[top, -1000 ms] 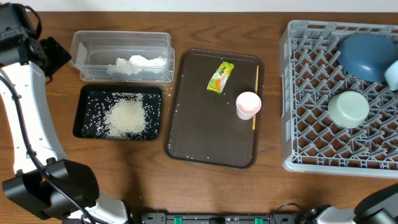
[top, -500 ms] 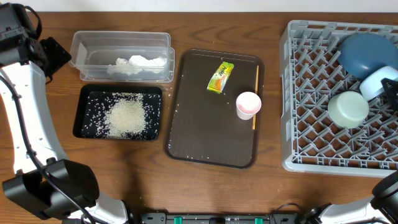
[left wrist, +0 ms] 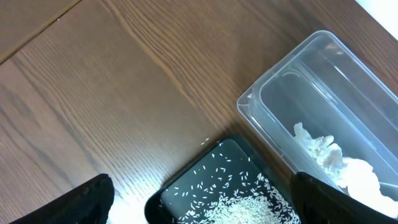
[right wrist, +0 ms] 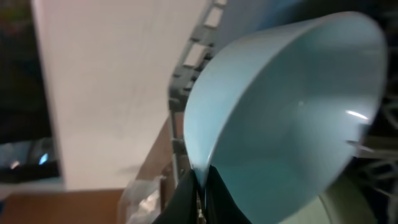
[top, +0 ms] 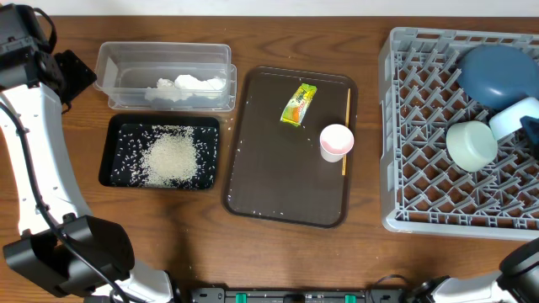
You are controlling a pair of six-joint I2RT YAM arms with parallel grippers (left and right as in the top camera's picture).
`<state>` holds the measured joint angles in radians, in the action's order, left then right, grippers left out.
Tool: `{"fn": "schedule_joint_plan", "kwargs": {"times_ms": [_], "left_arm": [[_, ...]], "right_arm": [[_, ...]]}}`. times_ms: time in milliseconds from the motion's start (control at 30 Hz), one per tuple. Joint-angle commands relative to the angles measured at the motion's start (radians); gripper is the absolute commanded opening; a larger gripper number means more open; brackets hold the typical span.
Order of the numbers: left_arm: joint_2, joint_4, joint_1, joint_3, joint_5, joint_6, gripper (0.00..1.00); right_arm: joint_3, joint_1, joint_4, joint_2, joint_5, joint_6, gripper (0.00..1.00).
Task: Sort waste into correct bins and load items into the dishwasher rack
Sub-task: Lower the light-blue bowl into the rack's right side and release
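Note:
My right gripper (right wrist: 202, 186) is shut on the rim of the light blue bowl (right wrist: 292, 112). It holds the bowl tilted over the right side of the light grey dishwasher rack (top: 421, 126). The light blue bowl (top: 514, 116) lies between the dark blue plate (top: 493, 71) and the mint green bowl (top: 472, 145). My left gripper (left wrist: 199, 199) hangs open above the near corner of the black tray (left wrist: 186, 193) with rice (left wrist: 242, 211). The clear tub (left wrist: 323, 81) holds the tissue (left wrist: 336, 162). The wrapper (top: 298, 104), cup (top: 336, 141) and stick (top: 346, 126) lie on the brown tray (top: 286, 185).
The clear tub (top: 164, 77) and black tray (top: 114, 151) sit one behind the other at the left of the wooden table. The brown tray fills the middle. The rack takes up the right side. My left arm (top: 34, 143) runs along the left edge.
The light blue bowl, held by my right gripper, has come in from the right edge and moved left and down beside the mint green bowl. The left arm is still.

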<state>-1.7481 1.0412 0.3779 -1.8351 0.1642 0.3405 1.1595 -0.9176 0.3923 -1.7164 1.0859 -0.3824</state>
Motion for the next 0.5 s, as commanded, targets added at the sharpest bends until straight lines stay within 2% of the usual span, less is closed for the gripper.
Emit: {"fn": "schedule_joint_plan", "kwargs": {"times_ms": [0,100,200,300,467], "left_arm": [[0.003,0.002,0.003,-0.003,0.012,0.002,0.92],[0.003,0.002,0.003,-0.003,0.012,0.002,0.93],[0.003,0.002,0.003,-0.003,0.012,0.002,0.92],[0.003,0.002,0.003,-0.003,0.012,0.002,0.92],[0.003,0.002,0.003,-0.003,0.012,0.002,0.93]], "right_arm": [[0.013,-0.006,0.067,0.046,-0.232,0.007,0.07],[0.054,-0.006,0.159,0.100,-0.360,0.023,0.14],[0.114,-0.006,0.267,0.150,-0.500,0.032,0.29],[0.164,-0.006,0.341,0.191,-0.587,0.032,0.39],[0.203,-0.004,0.393,0.247,-0.611,0.031,0.41]]}}
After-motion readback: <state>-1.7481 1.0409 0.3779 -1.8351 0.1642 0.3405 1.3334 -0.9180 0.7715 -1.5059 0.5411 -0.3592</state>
